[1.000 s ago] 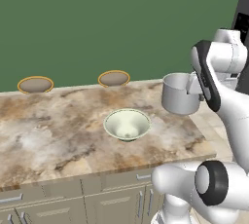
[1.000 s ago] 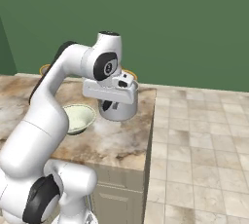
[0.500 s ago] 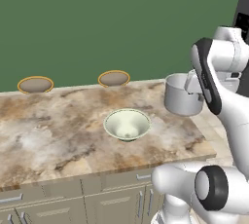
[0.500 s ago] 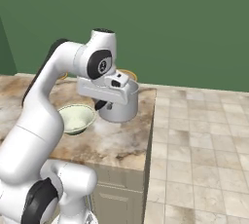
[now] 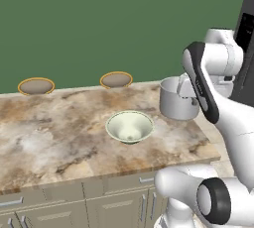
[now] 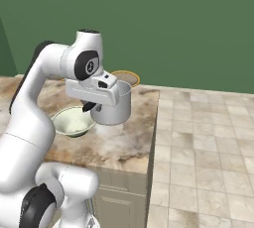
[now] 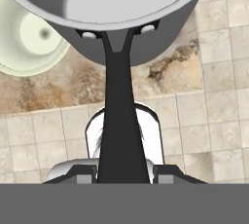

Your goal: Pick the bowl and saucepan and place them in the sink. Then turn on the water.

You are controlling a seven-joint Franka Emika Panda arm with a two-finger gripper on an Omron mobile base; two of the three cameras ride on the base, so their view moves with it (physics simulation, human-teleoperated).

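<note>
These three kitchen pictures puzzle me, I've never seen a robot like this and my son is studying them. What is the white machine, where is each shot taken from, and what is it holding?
The white machine is a robot arm on a base that can drive, in a computer-rendered kitchen. Two pictures come from cameras on the base, behind the arm to its left and right. The third comes from a camera on the hand, looking along the gripper.

The gripper is shut on the dark handle of the saucepan, a small silver pot, lifted above the counter's right end. In the hand view the handle runs up to the pot.

On the marble counter sits a pale bowl. Two brown discs with gold rims lie at the back.
</note>
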